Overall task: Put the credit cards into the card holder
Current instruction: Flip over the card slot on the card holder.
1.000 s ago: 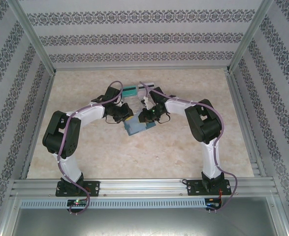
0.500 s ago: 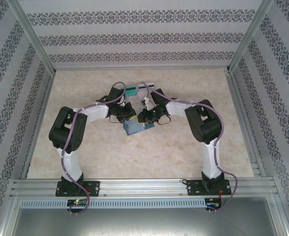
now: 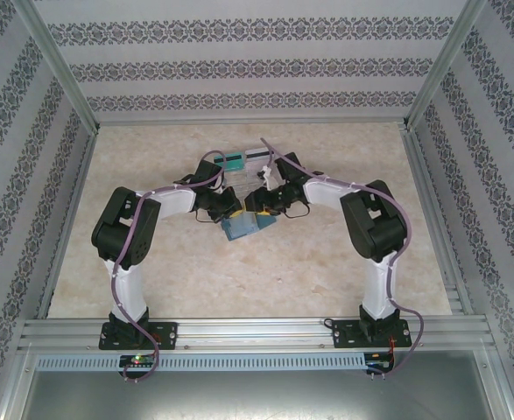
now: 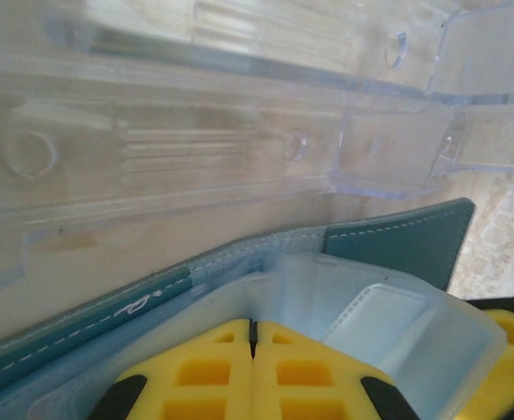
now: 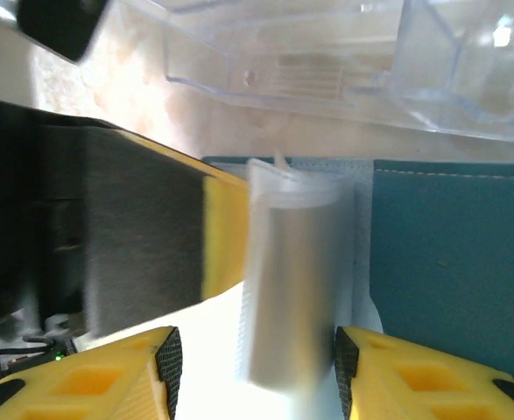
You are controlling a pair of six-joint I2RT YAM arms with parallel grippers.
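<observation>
The teal-blue card holder (image 3: 242, 228) lies open at the table's middle, its cover (image 4: 405, 243) (image 5: 449, 262) flat and its pale see-through pockets (image 4: 362, 306) fanned up. My left gripper (image 3: 221, 204) (image 4: 254, 337) is shut, its yellow tips pressed together against those pockets. My right gripper (image 3: 259, 203) (image 5: 252, 363) stands open around one upright pocket leaf (image 5: 296, 289), whose edge touches the right finger. A teal credit card (image 3: 233, 162) and a white one with a dark stripe (image 3: 258, 155) lie beyond the clear trays.
Clear plastic trays (image 3: 244, 180) (image 4: 239, 131) (image 5: 327, 61) sit right behind the holder, close to both grippers. The left gripper's yellow finger with its grey pad (image 5: 143, 236) crowds the right wrist view. Aluminium rails and patterned walls (image 3: 257, 66) bound the marble table (image 3: 327, 280).
My right gripper's jaws have opened wide from nearly shut and let go of the pocket leaf. My left jaws closed fully, and that hand came down while the right one rose a little.
</observation>
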